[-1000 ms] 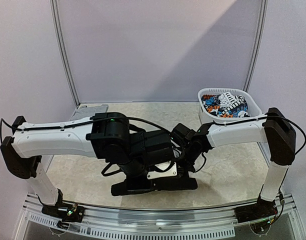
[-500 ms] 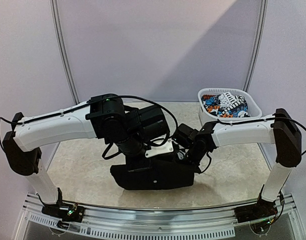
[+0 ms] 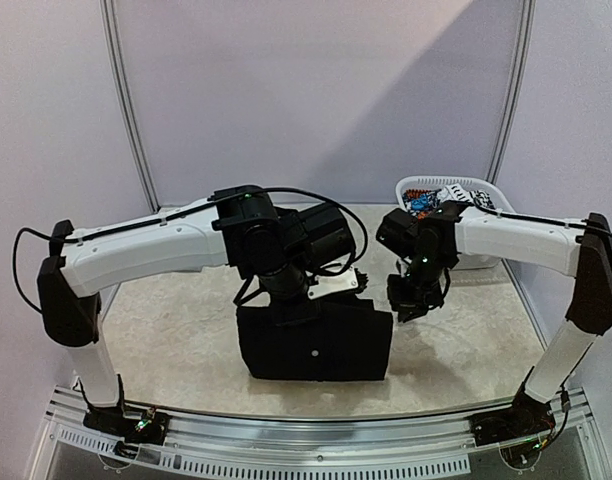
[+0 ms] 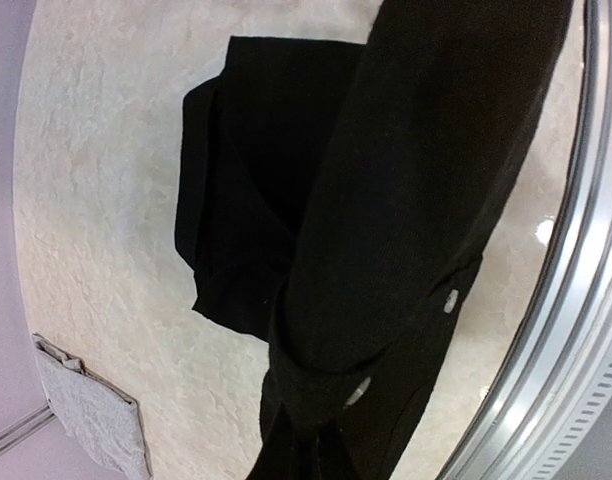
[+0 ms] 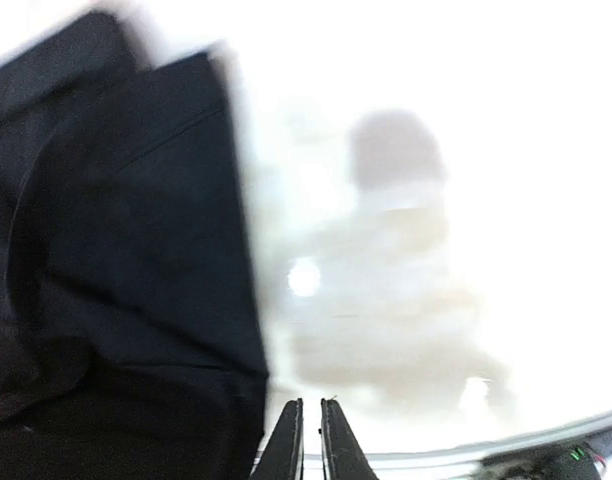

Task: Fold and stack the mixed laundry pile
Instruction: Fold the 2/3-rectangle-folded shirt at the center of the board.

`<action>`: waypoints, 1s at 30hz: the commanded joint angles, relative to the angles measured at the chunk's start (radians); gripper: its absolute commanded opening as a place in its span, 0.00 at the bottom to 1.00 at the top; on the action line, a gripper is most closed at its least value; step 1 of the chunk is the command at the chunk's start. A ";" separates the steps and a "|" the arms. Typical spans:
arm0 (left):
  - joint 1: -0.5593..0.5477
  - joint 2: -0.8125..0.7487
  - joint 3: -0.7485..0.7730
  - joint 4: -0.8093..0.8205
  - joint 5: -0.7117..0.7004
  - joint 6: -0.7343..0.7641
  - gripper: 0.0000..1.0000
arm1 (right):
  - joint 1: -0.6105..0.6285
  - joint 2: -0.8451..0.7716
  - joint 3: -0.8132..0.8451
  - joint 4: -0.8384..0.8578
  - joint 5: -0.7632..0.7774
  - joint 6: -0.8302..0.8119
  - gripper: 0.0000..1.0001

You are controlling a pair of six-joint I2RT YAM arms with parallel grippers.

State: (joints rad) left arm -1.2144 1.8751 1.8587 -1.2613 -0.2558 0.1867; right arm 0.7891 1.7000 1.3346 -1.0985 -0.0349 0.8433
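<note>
"What's the white thing at the back right?"

"A plastic laundry basket with slotted sides. It sits in the far right corner of the desk. Only part of its rim shows from above."

"And the desk itself?"

"It has a pale beige top, mottled like stone and a little glossy. A silver metal rail runs along the near edge, with a perforated strip below it."

"What's behind it?"

"A plain lilac wall, lighter at the upper left, with a slanting edge between light and shade. There are two thin grey poles. The left pole and the right pole rise near the back corners and lean slightly outward."
</note>
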 commanded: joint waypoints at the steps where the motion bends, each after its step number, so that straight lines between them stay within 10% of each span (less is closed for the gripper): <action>1: 0.049 0.048 0.039 0.053 -0.049 0.011 0.00 | -0.038 -0.113 -0.020 -0.151 0.182 0.059 0.08; 30: 0.179 0.287 0.095 0.238 -0.193 -0.054 0.00 | -0.046 -0.370 -0.119 -0.172 0.227 0.170 0.06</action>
State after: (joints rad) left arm -1.0534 2.1418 1.9347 -1.0943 -0.4454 0.1379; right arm 0.7456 1.3495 1.2182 -1.2644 0.1986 1.0100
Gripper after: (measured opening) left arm 0.037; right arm 0.061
